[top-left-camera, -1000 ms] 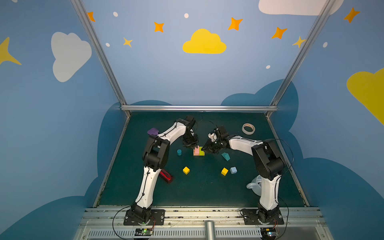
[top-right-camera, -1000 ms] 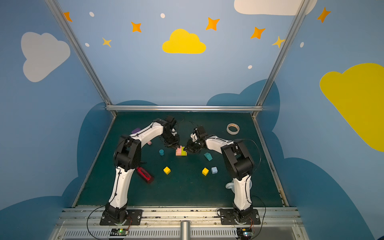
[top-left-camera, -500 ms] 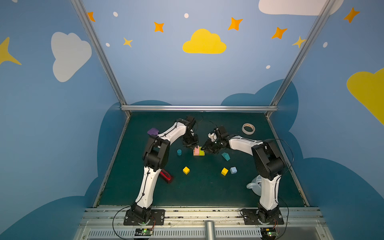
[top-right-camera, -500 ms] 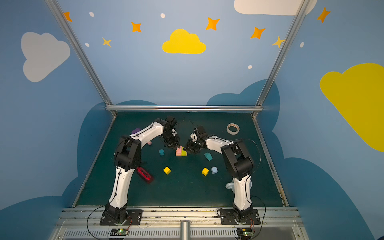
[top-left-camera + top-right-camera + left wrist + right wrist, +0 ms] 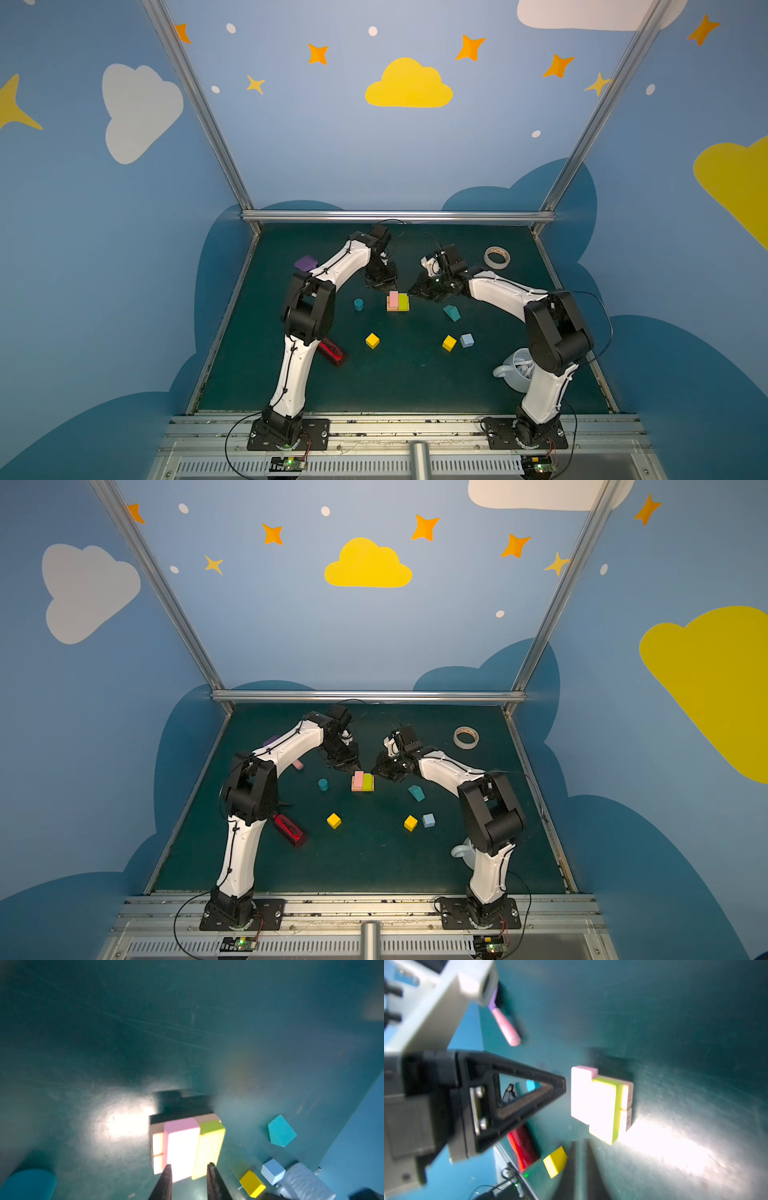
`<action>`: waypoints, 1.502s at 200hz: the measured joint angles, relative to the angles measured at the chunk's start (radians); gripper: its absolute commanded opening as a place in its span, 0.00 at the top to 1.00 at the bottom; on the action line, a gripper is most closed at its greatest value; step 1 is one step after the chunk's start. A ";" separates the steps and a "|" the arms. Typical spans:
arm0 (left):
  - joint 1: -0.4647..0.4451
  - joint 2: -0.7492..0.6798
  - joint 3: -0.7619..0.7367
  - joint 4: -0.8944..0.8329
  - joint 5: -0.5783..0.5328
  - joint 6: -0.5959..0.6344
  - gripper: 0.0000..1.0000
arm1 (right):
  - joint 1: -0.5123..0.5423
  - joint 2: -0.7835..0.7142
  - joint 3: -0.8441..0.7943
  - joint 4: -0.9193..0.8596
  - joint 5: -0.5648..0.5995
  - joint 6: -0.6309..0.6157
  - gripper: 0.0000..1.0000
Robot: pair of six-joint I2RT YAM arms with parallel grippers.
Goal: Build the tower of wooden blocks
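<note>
On your tabletop (image 5: 407, 382), nine blocks and four other items. The tower (image 5: 397, 301) stands near the middle, slightly toward the far side, two layers high: two tan bars (image 5: 157, 1147) at the bottom, with a pink slab (image 5: 393, 299) on the left and a lime slab (image 5: 403, 301) on the right lying flat side by side on top, touching; the pink one juts a little farther back than the lime. The loose blocks are all on the tabletop, apart from the tower. A teal cylinder (image 5: 358, 304) stands upright to its left. A teal house-shape (image 5: 451, 312) lies on its side to its right. One yellow cube (image 5: 372, 340) sits near-left. The second yellow cube (image 5: 449, 343) sits near-right, just beside a pale-blue cube (image 5: 467, 340). Your left claw (image 5: 380, 284) hangs just beyond the tower's far-left corner, fingers (image 5: 168, 1174) a little apart with nothing between them. You cannot tell whether the tips touch the pink slab. Your right claw (image 5: 415, 291) is just off the tower's far-right corner, closed and empty. Other items: a red bottle (image 5: 331, 352) lying near-left by the left arm, a purple spatula (image 5: 306, 263) far-left, partly behind that arm, a tape roll (image 5: 497, 257) far-right, and a white mug (image 5: 513, 372) near-right against the right arm.
</note>
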 measured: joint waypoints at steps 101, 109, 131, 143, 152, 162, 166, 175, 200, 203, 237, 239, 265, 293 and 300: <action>0.000 -0.332 -0.366 0.194 -0.005 -0.105 0.73 | 0.050 -0.006 -0.200 0.097 -0.003 0.058 1.00; 0.000 -0.348 -0.391 0.208 -0.006 -0.113 0.73 | 0.056 0.006 -0.200 0.109 -0.005 0.064 1.00; 0.000 -0.395 -0.455 0.243 -0.008 -0.137 0.73 | 0.068 0.036 -0.200 0.132 -0.006 0.076 1.00; -0.001 -0.414 -0.473 0.254 -0.008 -0.146 0.73 | 0.074 0.049 -0.200 0.143 -0.005 0.086 1.00; -0.003 -0.425 -0.481 0.260 -0.010 -0.153 0.73 | 0.075 0.055 -0.200 0.153 -0.003 0.093 1.00; -0.005 -0.435 -0.487 0.267 -0.011 -0.159 0.73 | 0.076 0.058 -0.200 0.165 0.000 0.100 1.00; -0.006 -0.438 -0.487 0.267 -0.011 -0.161 0.72 | 0.076 0.058 -0.200 0.169 0.002 0.102 1.00; -0.009 -0.443 -0.488 0.269 -0.013 -0.164 0.72 | 0.076 0.058 -0.200 0.181 0.006 0.109 1.00; -0.016 -0.453 -0.488 0.275 -0.015 -0.170 0.72 | 0.076 0.060 -0.200 0.206 0.016 0.120 1.00; -0.018 -0.454 -0.488 0.275 -0.015 -0.171 0.72 | 0.076 0.061 -0.200 0.208 0.016 0.120 1.00; -0.025 -0.457 -0.488 0.276 -0.015 -0.172 0.72 | 0.077 0.073 -0.187 0.215 0.022 0.124 1.00; -0.025 -0.457 -0.488 0.276 -0.015 -0.172 0.72 | 0.077 0.074 -0.186 0.217 0.022 0.124 1.00; -0.025 -0.459 -0.489 0.276 -0.015 -0.172 0.72 | 0.077 0.084 -0.182 0.224 0.022 0.128 1.00; -0.027 -0.460 -0.490 0.278 -0.014 -0.175 0.72 | 0.078 0.090 -0.176 0.223 0.024 0.135 1.00; -0.029 -0.460 -0.492 0.279 -0.014 -0.175 0.72 | 0.079 0.092 -0.171 0.223 0.026 0.137 1.00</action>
